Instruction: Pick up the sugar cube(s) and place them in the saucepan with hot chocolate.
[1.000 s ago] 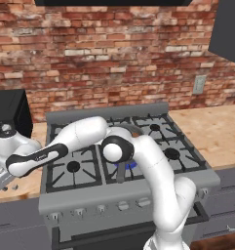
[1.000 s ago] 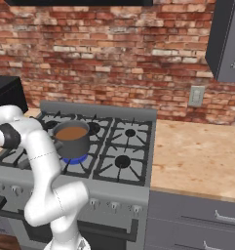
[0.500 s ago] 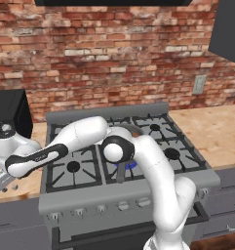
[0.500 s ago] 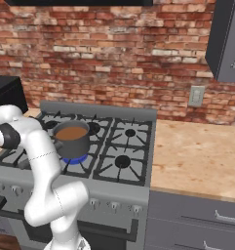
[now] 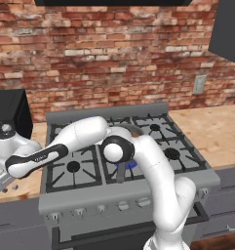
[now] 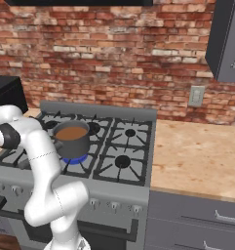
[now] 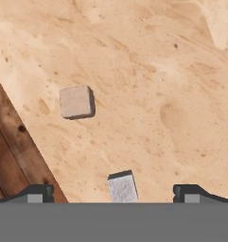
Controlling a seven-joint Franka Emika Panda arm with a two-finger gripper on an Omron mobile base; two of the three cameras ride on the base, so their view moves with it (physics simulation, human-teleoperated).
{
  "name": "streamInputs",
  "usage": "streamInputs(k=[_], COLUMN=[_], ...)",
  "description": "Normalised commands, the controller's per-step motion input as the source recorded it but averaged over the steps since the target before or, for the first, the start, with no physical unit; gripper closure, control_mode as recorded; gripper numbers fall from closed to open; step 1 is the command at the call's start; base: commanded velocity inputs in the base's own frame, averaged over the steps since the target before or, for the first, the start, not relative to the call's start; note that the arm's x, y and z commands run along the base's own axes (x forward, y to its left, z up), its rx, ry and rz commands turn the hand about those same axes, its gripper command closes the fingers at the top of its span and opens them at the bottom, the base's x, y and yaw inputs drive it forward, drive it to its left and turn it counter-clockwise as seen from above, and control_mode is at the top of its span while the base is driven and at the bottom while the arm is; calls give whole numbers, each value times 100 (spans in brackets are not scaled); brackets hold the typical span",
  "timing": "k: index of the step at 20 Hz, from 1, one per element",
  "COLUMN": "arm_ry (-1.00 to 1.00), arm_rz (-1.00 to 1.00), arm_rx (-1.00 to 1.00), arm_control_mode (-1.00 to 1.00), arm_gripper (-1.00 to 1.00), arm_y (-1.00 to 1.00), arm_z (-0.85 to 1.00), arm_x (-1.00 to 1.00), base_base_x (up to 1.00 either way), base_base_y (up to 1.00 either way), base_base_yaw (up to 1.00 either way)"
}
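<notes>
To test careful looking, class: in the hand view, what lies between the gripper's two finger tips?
In the hand view, one sugar cube sits on the wooden counter between the open gripper tips; a second cube lies beyond, apart from them.

One sugar cube [image 7: 122, 187] lies between the spread end effector [image 7: 114, 193] fingertips; another sugar cube [image 7: 76, 101] lies apart.

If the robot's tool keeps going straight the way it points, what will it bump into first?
Probably the sugar cube lying between the open tool tips on the wooden counter. The other cube lies off to one side. Depth is hard to judge.
</notes>
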Motion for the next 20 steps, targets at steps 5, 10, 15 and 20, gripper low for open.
streamInputs(k=[5,10,15,20], arm_ry=[0,0,0,0], arm_rz=[0,0,0,0], arm_rx=[0,0,0,0], arm_control_mode=[-100,-100,-100,-100], arm_gripper=[-100,-100,-100,-100], arm_y=[-8,-5,0,0], arm_z=[-5,-1,-6,-16], arm_x=[0,0,0,0], base_base_x=[0,0,0,0], base_base_y=[0,0,0,0], base_base_yaw=[0,0,0,0])
